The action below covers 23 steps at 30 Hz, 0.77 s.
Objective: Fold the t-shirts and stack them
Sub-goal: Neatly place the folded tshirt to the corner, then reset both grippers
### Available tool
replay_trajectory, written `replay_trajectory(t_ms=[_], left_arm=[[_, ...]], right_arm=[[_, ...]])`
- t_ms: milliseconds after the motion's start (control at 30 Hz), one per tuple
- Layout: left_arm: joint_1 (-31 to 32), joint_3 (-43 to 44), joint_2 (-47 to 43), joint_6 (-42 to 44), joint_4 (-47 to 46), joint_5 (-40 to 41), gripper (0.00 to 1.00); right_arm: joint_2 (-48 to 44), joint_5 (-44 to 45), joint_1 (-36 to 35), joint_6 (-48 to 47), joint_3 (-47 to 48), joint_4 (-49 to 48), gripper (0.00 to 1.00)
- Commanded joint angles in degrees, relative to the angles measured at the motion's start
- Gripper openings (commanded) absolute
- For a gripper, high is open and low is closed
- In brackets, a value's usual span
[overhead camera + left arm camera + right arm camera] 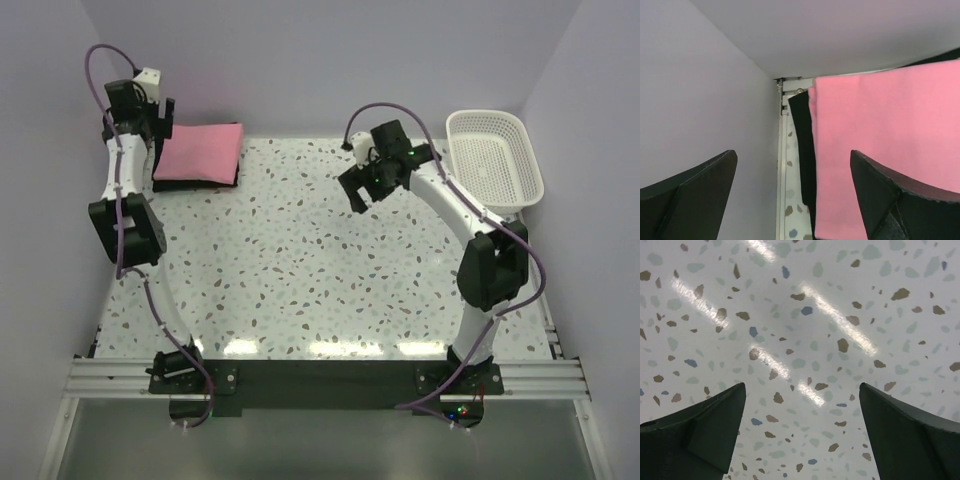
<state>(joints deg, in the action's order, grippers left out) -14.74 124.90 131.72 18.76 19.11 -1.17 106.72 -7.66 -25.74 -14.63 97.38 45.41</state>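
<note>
1. pink t-shirt [200, 152], folded to a rectangle, lies on top of the folded black garment [195, 183] at the far left corner of the table [300, 260]. a thin strip of black shows along its near edge.
2. the left gripper [160, 125] hangs just beside the stack at its left end. in the left wrist view its fingers stand wide apart with nothing between them, one over the pink cloth and one off to the wall side.
3. the right gripper [358, 190] hovers over bare speckled tabletop, well apart from the stack. it is spread wide too and holds nothing.
4. the white basket [452, 125] sits at the far right, away from all this.
5. judging by how things lie, the stacking looks done and the step in hand is to clear the left arm away.
6. to do that well, lift straight up before swinging back, so no fingertip catches the soft pink edge and drags the top layer askew.
7. keep the fingers apart during the lift, since loose fabric snags easily when they close.
8. if the black strip bothers you, nudge lightly from the edge rather than pinching again.
</note>
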Motion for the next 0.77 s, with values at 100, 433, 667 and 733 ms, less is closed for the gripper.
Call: replay_trajectory(t_ms=[100, 433, 667, 733], left_arm=[[6.2, -2.5, -13.1, 1.2, 15.9, -14.6, 1.0], [17.1, -33.0, -33.9, -3.1, 11.7, -17.8, 1.0], [16.0, -41.8, -40.7, -5.5, 11.7, -20.1, 1.0], [15.3, -41.2, -41.5, -5.9, 12.3, -21.0, 1.0]], right_arm=[[-1.2, -4.9, 11.4, 7.1, 6.0, 1.3, 0.99], [-7.8, -13.0, 23.1, 11.1, -3.0, 4.1, 0.99], [-18.0, -14.1, 23.1, 9.9, -15.8, 2.1, 0.99], [-19.4, -13.7, 23.1, 9.2, -15.5, 3.1, 0.99]])
